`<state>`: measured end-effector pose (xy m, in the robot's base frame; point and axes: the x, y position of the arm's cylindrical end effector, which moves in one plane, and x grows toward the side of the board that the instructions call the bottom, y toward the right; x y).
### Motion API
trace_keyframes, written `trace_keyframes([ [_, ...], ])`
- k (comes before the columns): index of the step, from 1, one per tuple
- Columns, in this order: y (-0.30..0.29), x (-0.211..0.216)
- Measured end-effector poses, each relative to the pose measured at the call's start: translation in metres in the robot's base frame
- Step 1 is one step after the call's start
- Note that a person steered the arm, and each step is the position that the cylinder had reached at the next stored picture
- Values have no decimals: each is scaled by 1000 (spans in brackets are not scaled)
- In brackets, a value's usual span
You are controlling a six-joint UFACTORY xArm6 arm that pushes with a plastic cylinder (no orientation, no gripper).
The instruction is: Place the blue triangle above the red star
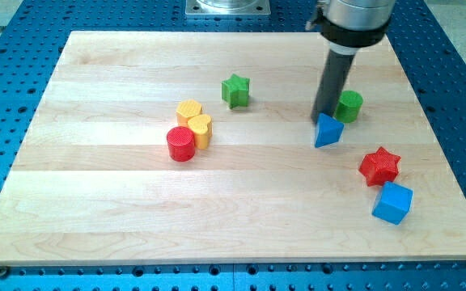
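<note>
Task part done. Blue triangle (328,131) located up-left of red star (379,166), apart, not yet directly above. Rightward shift judged remaining. Tip (322,119) seen touching triangle's upper-left edge, green cylinder (349,106) just beside. No jaws fitted: plain rod only. No containers seen on board (95,202).

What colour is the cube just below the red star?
Blue: the cube shows clearly in the camera view.
</note>
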<state>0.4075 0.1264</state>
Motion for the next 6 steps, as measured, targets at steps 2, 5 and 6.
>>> trace_keyframes([
  [2, -34, 36],
  [5, 15, 49],
  [6, 47, 48],
])
